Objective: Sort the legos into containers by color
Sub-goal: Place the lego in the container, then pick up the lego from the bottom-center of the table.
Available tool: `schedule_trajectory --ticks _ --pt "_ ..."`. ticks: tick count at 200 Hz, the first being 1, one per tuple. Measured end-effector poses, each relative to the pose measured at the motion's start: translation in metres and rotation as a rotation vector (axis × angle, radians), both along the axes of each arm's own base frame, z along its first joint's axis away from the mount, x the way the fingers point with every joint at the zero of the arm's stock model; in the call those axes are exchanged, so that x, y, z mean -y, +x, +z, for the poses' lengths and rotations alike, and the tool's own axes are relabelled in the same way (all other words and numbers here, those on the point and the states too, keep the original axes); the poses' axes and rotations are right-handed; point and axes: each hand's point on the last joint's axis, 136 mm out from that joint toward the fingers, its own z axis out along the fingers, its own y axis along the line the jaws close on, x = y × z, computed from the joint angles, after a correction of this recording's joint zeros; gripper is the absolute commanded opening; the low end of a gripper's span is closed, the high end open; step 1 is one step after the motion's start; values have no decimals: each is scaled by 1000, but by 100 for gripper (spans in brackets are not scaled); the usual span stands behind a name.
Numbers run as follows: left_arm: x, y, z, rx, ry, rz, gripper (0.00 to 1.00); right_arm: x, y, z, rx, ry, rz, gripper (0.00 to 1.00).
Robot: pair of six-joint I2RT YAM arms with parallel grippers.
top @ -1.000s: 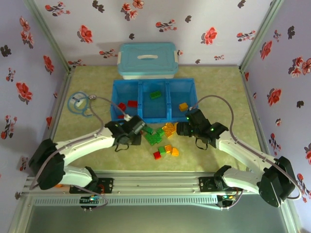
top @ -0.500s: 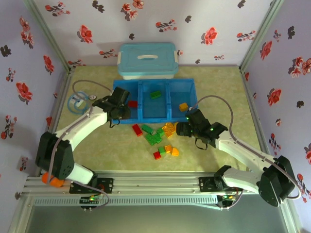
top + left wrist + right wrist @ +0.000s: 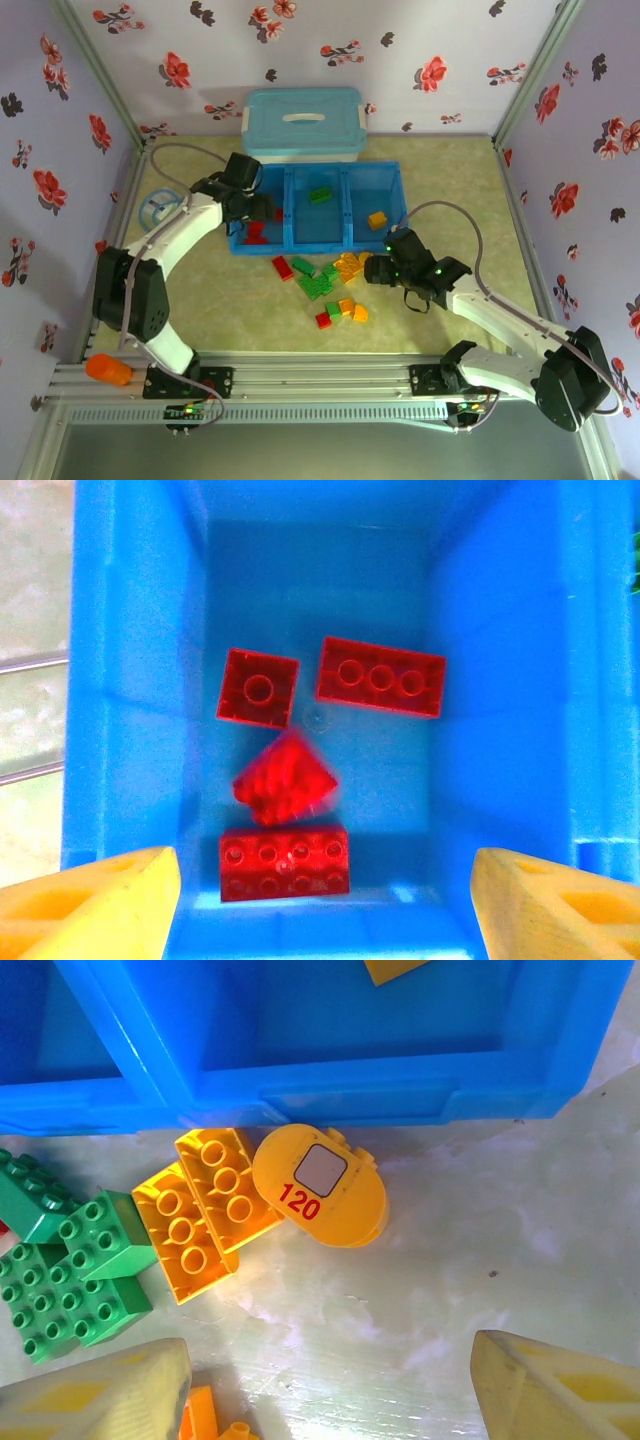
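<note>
Between the wide-spread yellow fingers (image 3: 100, 900) of the left gripper (image 3: 325, 905) nothing is held. Its jaws stand open over the left compartment (image 3: 500, 680) of the blue tray (image 3: 320, 247). On that compartment's floor lie four red bricks (image 3: 283, 855). A long eight-stud one is nearest the fingers, with a blurred, tilted one just beyond it. A small square single-stud one and a bar showing three studs lie farther in. The bar touches the right side wall, and bare blue floor is left at the far end. In the top view the left gripper (image 3: 250, 212) hangs over the tray's left end, with the pale-blue lidded box (image 3: 303, 123) just behind the tray.

The right gripper (image 3: 330, 1390) is likewise spread and empty, over the table (image 3: 500, 1260) just in front of the tray's near wall. Beyond its fingers two orange bricks (image 3: 205, 1215) lie side by side, touching a rounded orange piece marked 120 (image 3: 320, 1185). All three sit just beside the wall. Green bricks (image 3: 75, 1270) crowd the left, and bare tabletop opens to the right. From above, the right gripper (image 3: 372, 268) sits at the right edge of the loose pile (image 3: 325, 290) of red, green and orange bricks. The middle compartment holds one green brick (image 3: 320, 195), and the right one holds an orange brick (image 3: 377, 219).
</note>
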Motion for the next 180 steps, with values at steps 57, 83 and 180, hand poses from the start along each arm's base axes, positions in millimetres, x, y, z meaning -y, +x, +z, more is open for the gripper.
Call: schedule_trajectory --ticks 57,83,180 --pt "-11 -45 40 115 -84 -20 74 -20 -11 -3 -29 -8 79 73" --pt "-17 -66 33 119 -104 -20 74 -39 -20 1 -26 -9 141 72" --pt "-36 -117 -8 64 -136 23 72 -110 -82 -25 -115 -94 310 70"
